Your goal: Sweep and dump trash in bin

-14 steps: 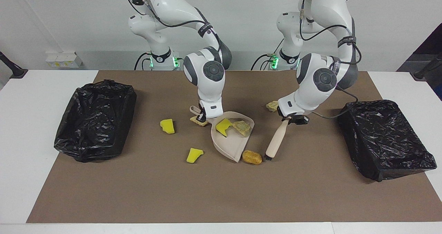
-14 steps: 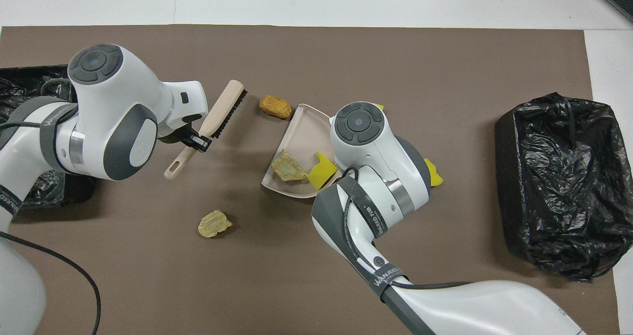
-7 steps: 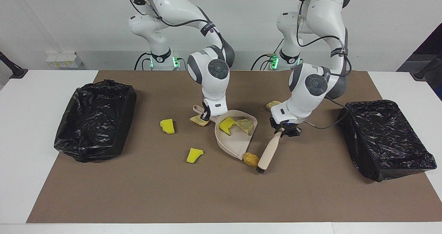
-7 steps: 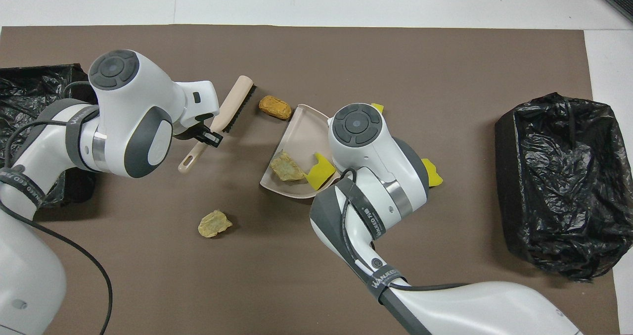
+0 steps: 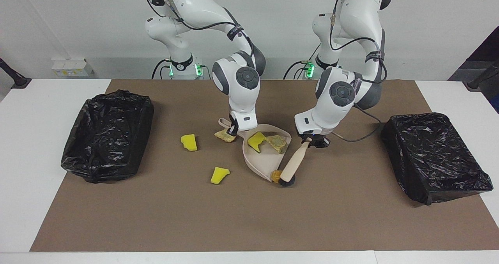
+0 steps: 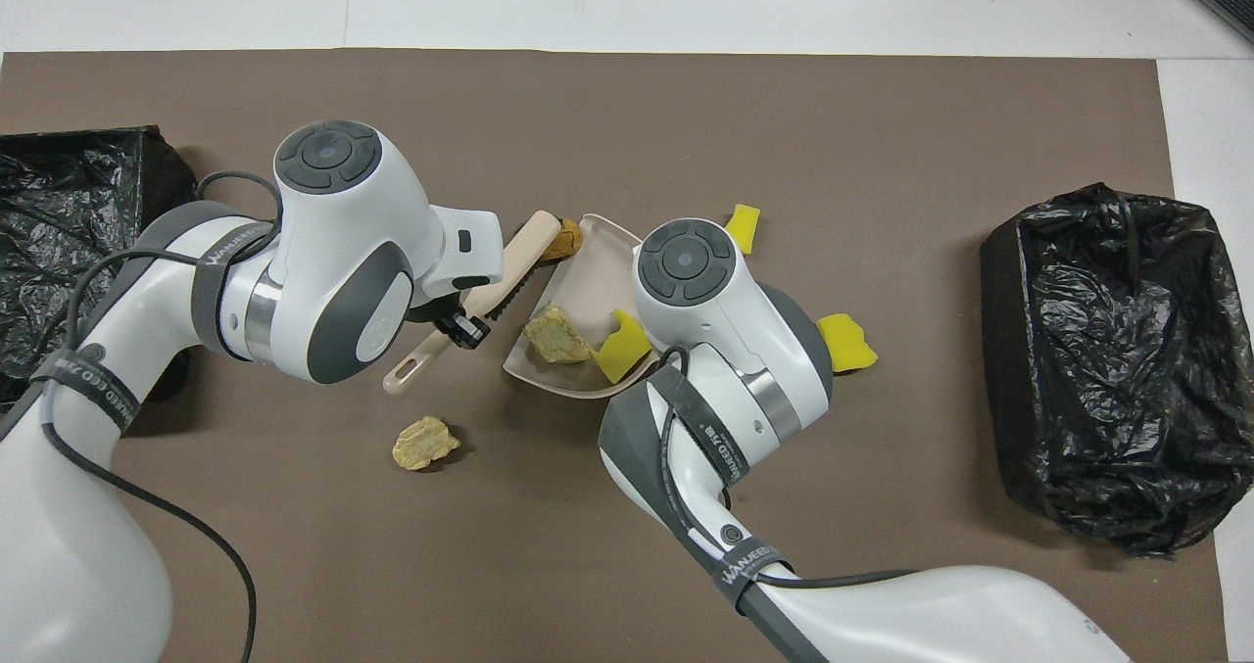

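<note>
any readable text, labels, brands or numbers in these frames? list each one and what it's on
"WANJEED": black strap on the right arm, overhead view; last letters uncertain.
"WANJEED 020": black strap on the left arm's forearm, overhead view; the trailing characters are a guess.
Lettering on the black strap nearer the left arm's base: too blurred to read.
Strap lettering in the facing view: too small to read.
No readable text on the dustpan, brush or bins.

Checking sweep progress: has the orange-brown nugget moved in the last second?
Yes. The orange-brown nugget has been pushed by the brush toward the right arm's end, against the dustpan lip, judged against the mat.
</note>
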`<state>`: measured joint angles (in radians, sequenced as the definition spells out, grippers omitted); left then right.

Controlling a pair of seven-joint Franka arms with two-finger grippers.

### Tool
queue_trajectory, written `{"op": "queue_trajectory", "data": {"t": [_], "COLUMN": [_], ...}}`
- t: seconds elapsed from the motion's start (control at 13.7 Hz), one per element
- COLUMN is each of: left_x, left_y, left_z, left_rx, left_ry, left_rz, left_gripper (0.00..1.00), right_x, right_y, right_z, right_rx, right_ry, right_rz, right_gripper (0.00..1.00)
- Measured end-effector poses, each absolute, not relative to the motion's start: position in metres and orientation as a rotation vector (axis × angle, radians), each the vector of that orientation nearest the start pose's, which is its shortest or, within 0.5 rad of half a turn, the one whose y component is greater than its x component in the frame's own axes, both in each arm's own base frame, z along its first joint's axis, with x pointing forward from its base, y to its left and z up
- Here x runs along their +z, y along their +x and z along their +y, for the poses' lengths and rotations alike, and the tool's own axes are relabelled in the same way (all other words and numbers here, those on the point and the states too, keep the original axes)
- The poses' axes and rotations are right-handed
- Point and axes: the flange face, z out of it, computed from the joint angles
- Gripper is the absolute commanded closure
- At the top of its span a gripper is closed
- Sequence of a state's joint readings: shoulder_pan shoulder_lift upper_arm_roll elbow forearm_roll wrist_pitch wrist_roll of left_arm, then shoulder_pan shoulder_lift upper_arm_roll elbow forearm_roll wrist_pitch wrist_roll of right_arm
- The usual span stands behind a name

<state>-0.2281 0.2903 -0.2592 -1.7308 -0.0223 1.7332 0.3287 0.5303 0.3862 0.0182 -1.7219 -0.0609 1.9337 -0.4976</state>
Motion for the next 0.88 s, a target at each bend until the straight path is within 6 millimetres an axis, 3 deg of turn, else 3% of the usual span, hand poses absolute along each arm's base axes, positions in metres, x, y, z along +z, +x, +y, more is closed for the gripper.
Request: {"op": "queue_trajectory", "data": {"t": [0.29, 0.44, 0.58, 0.88], "left_x": [0.411, 0.418, 0.439, 0.5], "left_y": [0.5, 0.489, 0.495, 0.5], "left_z": [-0.325, -0.337, -0.314, -0.24], "left_rx": [0.5, 0.489, 0.479, 0.412], "left_ry": [-2.858, -2.85, -2.885, -3.034], "left_rz": [1.363, 1.362, 1.266, 0.705], "left_gripper": [1.0, 1.0, 1.0, 1.0], "right_x": [0.348, 0.348, 0.348, 0.349], "right_y": [0.545, 0.545, 0.545, 0.546], "right_z": [0.327, 0.327, 0.327, 0.327], "right_rx": [0.276, 0.276, 0.276, 0.268], "right_ry": [-2.736, -2.736, -2.736, -2.716], "right_rz": [-1.625, -1.625, -1.625, -1.659], "right_gripper": [1.0, 1.0, 1.0, 1.0]}}
